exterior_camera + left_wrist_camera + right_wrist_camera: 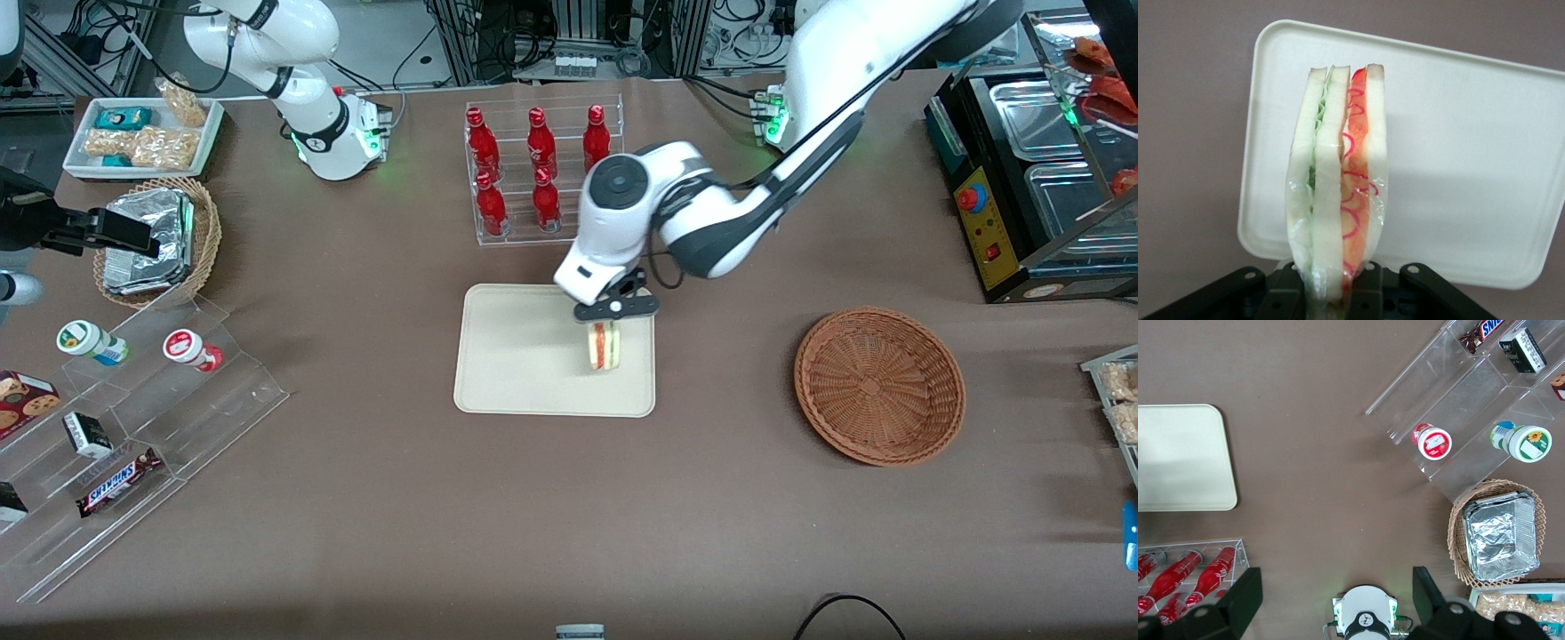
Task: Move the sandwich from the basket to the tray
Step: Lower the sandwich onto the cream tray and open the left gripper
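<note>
wrapped sandwich (1338, 193) in hand (606, 331) over tray (516, 356) (layers clear only wrist-side).

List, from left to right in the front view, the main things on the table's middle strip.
Cream rectangular tray → wrapped triangular sandwich, held over the tray by the left arm's pincer → round reddish-brown wicker basket.

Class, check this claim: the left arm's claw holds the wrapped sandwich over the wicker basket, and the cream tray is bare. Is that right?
Not quite. The claw holds the wrapped sandwich over the cream tray, not over the wicker basket, which lies apart toward the working arm's end of the table. The front view shows this. The tray is bare, as stated.
</note>
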Controlling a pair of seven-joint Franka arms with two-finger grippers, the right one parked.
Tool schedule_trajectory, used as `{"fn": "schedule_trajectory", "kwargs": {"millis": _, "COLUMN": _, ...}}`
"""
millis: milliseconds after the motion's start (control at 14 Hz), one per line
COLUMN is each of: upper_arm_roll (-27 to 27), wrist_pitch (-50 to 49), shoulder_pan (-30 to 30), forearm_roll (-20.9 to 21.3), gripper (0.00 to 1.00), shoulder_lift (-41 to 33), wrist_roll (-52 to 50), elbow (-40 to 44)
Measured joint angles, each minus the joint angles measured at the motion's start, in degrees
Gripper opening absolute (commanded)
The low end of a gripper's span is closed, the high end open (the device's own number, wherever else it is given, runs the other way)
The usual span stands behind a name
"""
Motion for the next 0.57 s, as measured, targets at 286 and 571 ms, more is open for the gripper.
{"fn": "schedule_trajectory", "kwargs": {"millis": 286, "upper_arm_roll": 0.17, "wrist_pitch": -0.01, "shoulder_pan": -3.43, "forearm_roll": 3.84, "gripper": 0.16, "shoulder_lift": 5.24, "wrist_roll": -3.97, "elbow": 3.10}}
{"fn": "schedule_trajectory", "kwargs": {"millis": 571, "upper_arm_roll": 6.01, "wrist_pitch": 0.00, "shoulder_pan": -10.20, "forearm_roll": 3.84, "gripper": 0.17, "shoulder_lift": 6.64, "wrist_roll": -5.18, "elbow": 6.45}}
